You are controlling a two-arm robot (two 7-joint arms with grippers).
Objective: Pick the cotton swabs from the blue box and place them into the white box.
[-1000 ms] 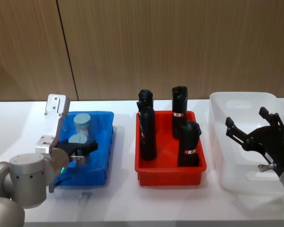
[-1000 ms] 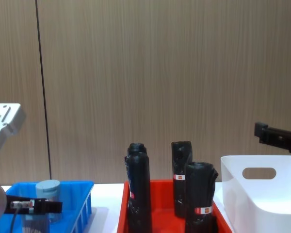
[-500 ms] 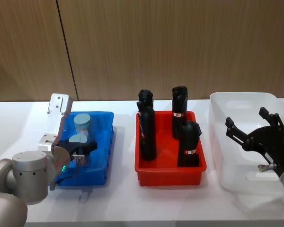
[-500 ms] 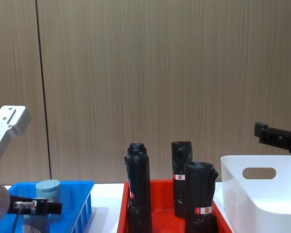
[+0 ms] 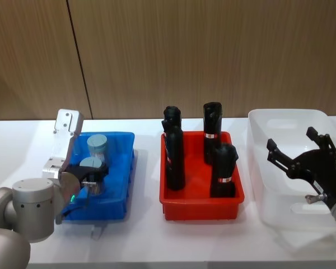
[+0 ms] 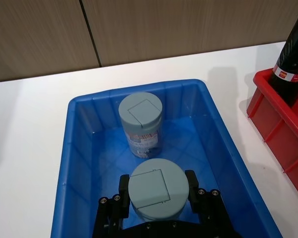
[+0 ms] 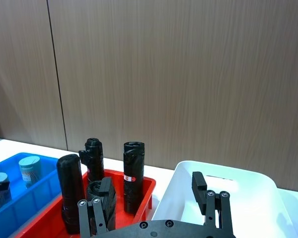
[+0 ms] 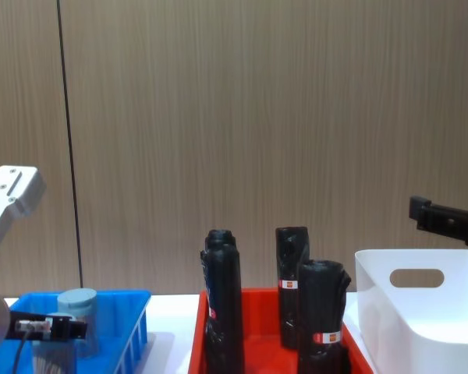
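Head view: white table (image 5: 145,238), wood-panelled wall (image 5: 213,50)

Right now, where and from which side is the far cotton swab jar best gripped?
Likely its round wall under the lid, from above: the far cotton swab jar stands upright with room on both sides in the blue box. The left gripper is at the near jar; the right gripper over the white box.
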